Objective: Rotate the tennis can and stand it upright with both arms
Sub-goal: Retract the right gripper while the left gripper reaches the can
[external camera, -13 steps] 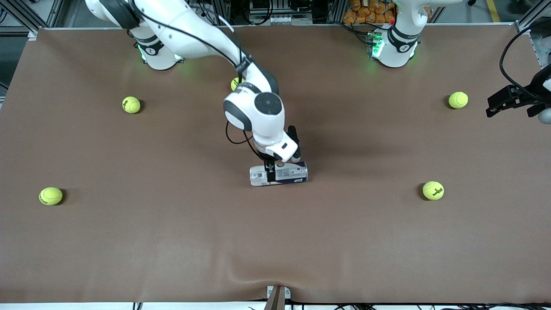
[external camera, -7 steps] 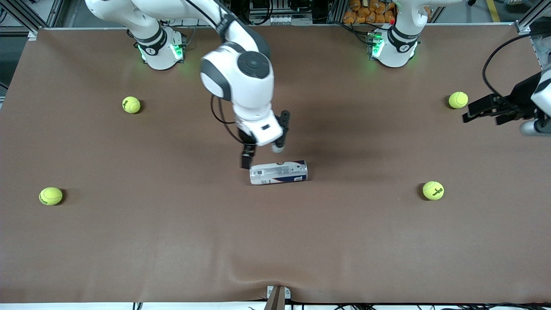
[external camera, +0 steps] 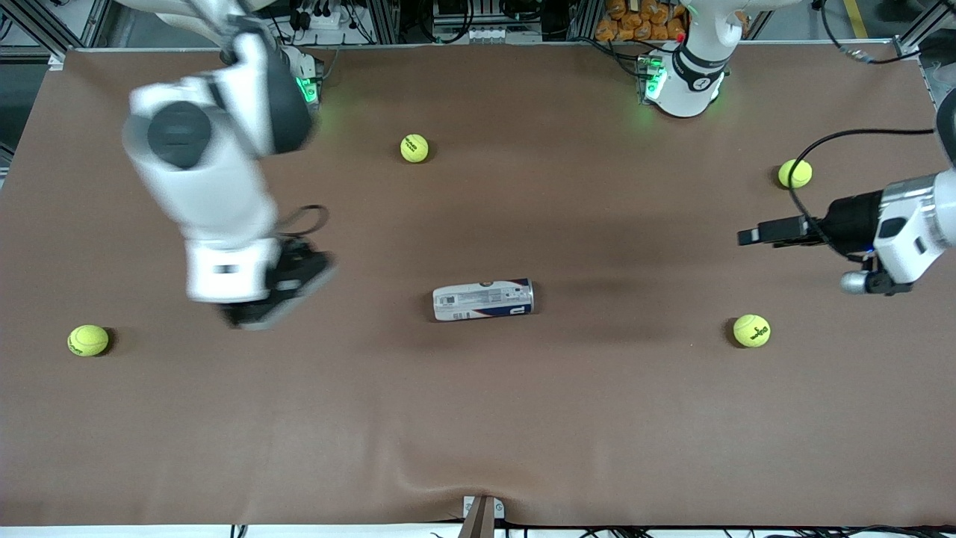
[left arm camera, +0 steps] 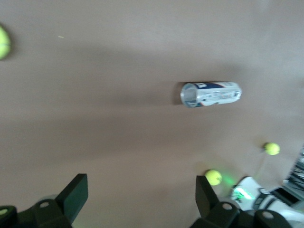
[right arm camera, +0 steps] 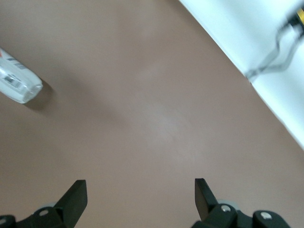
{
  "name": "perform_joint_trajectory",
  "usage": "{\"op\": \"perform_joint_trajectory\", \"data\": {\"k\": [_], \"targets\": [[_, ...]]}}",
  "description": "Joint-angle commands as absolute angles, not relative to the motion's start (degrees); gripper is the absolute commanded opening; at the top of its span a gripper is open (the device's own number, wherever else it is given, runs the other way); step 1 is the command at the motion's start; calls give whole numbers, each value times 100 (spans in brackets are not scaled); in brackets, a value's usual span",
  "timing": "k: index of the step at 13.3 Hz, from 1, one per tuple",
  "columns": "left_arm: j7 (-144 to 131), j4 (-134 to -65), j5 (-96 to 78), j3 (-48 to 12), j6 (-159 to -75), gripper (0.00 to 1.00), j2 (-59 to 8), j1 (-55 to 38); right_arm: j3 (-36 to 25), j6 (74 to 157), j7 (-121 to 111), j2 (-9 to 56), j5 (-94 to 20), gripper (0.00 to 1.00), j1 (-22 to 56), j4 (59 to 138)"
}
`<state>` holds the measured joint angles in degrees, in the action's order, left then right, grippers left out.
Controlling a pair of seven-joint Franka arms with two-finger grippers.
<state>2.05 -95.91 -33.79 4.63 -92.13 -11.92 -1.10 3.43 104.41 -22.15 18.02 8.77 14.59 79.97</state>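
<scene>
The tennis can (external camera: pixel 482 300) lies on its side in the middle of the brown table, its length running between the two arms' ends. It also shows in the left wrist view (left arm camera: pixel 211 94) and, at the frame's edge, in the right wrist view (right arm camera: pixel 16 78). My right gripper (external camera: pixel 258 314) is open and empty over bare table, well off the can toward the right arm's end. My left gripper (external camera: pixel 743 237) is open and empty over the table toward the left arm's end, pointing at the can. Both wrist views show the fingers (left arm camera: pixel 76 194) (right arm camera: pixel 76 194) spread wide with nothing between them.
Several yellow-green tennis balls lie scattered: one (external camera: pixel 414 148) near the bases, one (external camera: pixel 795 173) and one (external camera: pixel 751 330) toward the left arm's end, one (external camera: pixel 88 340) toward the right arm's end. The table's front edge has a small wrinkle (external camera: pixel 418 478).
My right gripper has let go of the can, lifted and swung away toward the right arm's end. My left gripper has moved in over the table toward the can. The can has stayed put.
</scene>
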Motion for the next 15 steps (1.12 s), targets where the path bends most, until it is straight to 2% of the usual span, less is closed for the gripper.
{"op": "perform_joint_trajectory", "data": {"k": [1, 4, 7, 10, 15], "targets": [[202, -10219, -3770, 335, -9884, 100, -1117, -193, -155, 9986, -2109, 1179, 572, 100, 1230, 8209], [202, -10721, -4628, 35, -10536, 100, -1169, -246, -684, 9468, -1900, 818, 45, 100, 985, 8209], [202, -10986, -4842, -245, -11222, 100, -1265, -422, -686, 8826, -1110, 511, -26, 100, 599, 8209], [1068, -10995, -5533, -615, -11724, 100, -1791, -413, -624, 8386, -827, 282, -35, 100, 317, 8218], [3030, -10995, -7362, -624, -11917, 100, -2776, -561, -405, 8121, -352, 193, -26, 100, 1, 8209]]}}
